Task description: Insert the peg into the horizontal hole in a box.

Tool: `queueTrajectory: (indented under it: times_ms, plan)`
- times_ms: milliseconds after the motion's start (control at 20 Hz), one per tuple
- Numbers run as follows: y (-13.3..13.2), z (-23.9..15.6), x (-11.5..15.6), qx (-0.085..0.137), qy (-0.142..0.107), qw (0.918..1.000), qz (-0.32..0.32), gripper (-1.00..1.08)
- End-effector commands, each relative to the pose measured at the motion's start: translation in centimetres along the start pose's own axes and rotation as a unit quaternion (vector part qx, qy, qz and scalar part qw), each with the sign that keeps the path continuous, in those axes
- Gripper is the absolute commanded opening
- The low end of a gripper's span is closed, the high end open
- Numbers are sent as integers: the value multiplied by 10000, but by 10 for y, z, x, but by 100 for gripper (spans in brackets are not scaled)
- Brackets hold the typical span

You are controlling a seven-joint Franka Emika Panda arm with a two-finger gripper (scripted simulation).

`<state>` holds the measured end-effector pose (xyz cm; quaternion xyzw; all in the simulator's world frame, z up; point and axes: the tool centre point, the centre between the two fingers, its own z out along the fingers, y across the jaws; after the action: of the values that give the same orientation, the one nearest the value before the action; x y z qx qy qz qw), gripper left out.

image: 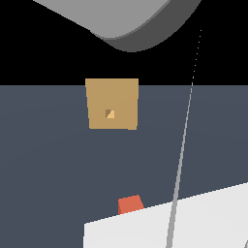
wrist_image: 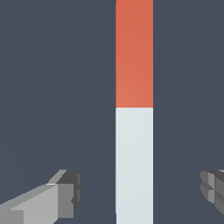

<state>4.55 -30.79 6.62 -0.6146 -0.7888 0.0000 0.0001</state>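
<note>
The peg [wrist_image: 134, 109] lies flat on the dark floor in the wrist view, one half red-orange and the other half white. My gripper [wrist_image: 141, 191] is open above it. One grey finger [wrist_image: 65, 194] stands on each side of the white half, well apart from it. In the exterior view only the peg's red-orange end [image: 131, 204] shows, since a large white body covers the remainder. Farther back stands the tan box [image: 112, 103], its face turned toward the camera, with the small square hole [image: 110, 114] below the middle.
A pale grey rounded arm part [image: 121, 22] hangs across the top of the exterior view. A big white slab [image: 184, 223] fills that view's lower right. A thin grey line [image: 181, 160] runs down through it.
</note>
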Motion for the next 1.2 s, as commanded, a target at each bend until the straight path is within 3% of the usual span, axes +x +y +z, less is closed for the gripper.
queueTrajectory:
  times_ms: [0, 600, 900, 950, 1150]
  plan:
    - [0, 0, 0, 1, 0, 10000, 1, 100]
    - [-1, 48, 1, 1, 0, 10000, 1, 100]
    - [0, 50, 0, 1, 0, 10000, 1, 100]
    - [0, 50, 0, 1, 0, 10000, 1, -100]
    - [0, 50, 0, 1, 0, 10000, 1, -100]
